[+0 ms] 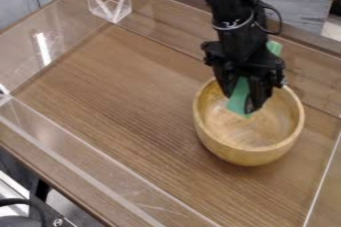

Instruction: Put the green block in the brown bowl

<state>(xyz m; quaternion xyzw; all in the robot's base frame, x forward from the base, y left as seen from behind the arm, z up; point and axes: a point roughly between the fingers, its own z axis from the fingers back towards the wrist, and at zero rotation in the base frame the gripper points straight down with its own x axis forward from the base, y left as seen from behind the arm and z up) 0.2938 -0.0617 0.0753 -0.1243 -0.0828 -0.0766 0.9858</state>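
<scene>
Pointing lengthwise down into bowl (249, 149) | green block (238, 98) upright | claw (241, 84) clamped on block

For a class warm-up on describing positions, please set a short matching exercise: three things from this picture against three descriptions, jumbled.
1. Green block
2. Brown bowl
3. Robot arm

A. Black, reaching down over the bowl
B. Between the fingers, upright at a slant
C. Round, standing on the wooden table

Pairs: 1-B, 2-C, 3-A
</scene>
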